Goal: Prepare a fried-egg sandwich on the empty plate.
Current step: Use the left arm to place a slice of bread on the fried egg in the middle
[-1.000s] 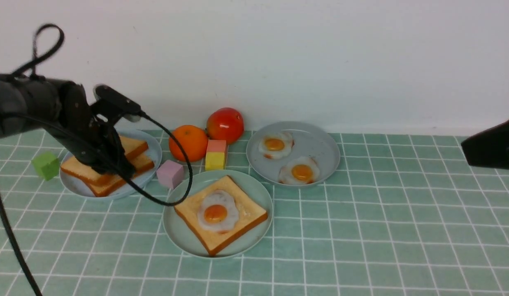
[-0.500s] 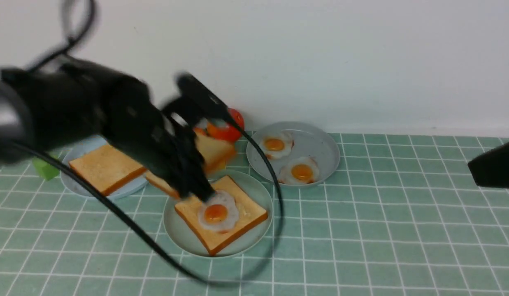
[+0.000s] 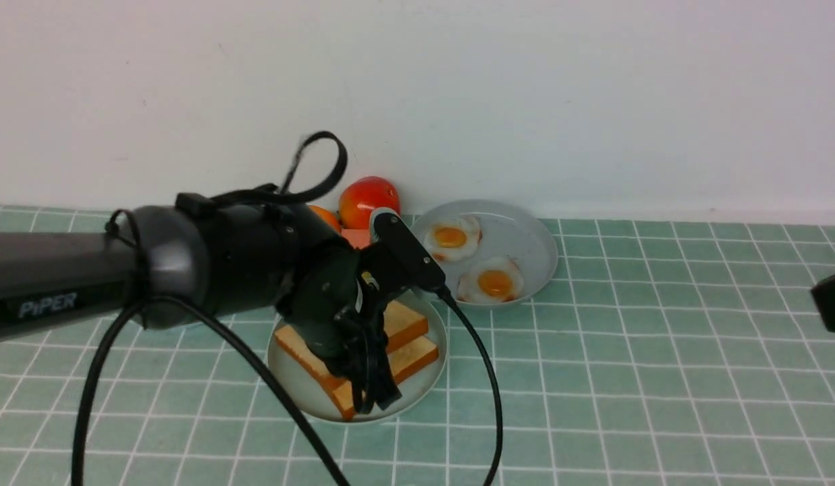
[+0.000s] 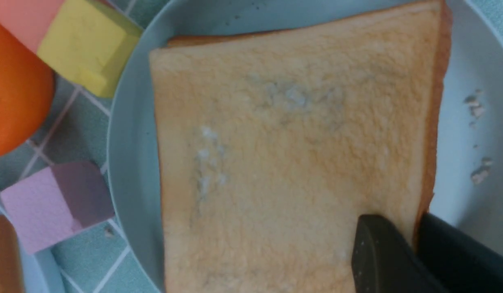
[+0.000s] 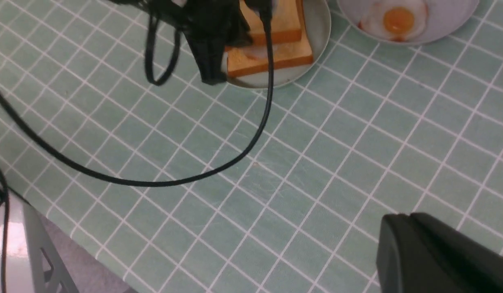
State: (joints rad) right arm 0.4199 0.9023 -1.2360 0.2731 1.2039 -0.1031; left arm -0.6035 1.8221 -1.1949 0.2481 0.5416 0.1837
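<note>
In the front view the black left arm point(image 3: 120, 270) reaches in from the left edge to the middle of the frame and covers much of the mint-green plate point(image 3: 424, 388), which sits on the tiled bench point(image 3: 626, 405) at lower centre. On that plate lies the fried-egg sandwich point(image 3: 410, 344), one toast slice stacked on another; the egg between them cannot be seen from here. The left wrist view looks closely down on the top toast slice point(image 4: 288, 154). It shows the left pincer point(image 4: 410, 238) clenched on that slice's corner, one finger point(image 4: 377, 252) lying on the upper face and the other against the crust edge. It also shows crumbs point(image 4: 477, 134) on the bare plate floor, and a yellow block point(image 4: 84, 53), an orange point(image 4: 11, 89) and a pink cube point(image 4: 52, 203) just outside the rim. Only the right wrist view shows a white strip of fried egg point(image 5: 256, 52) on the lower toast slice point(image 5: 275, 61), peeking out from under the upper one. The grey plate point(image 3: 525, 229), right of centre in the front view and just beside the mint-green one, holds two fried eggs point(image 3: 493, 282), set apart from each other. A tomato point(image 3: 368, 199) stands by the wall. The right pincer point(image 5: 422, 244) shows only as a dark mass, well apart from the plates; whether it is clenched or released cannot be told.
</note>
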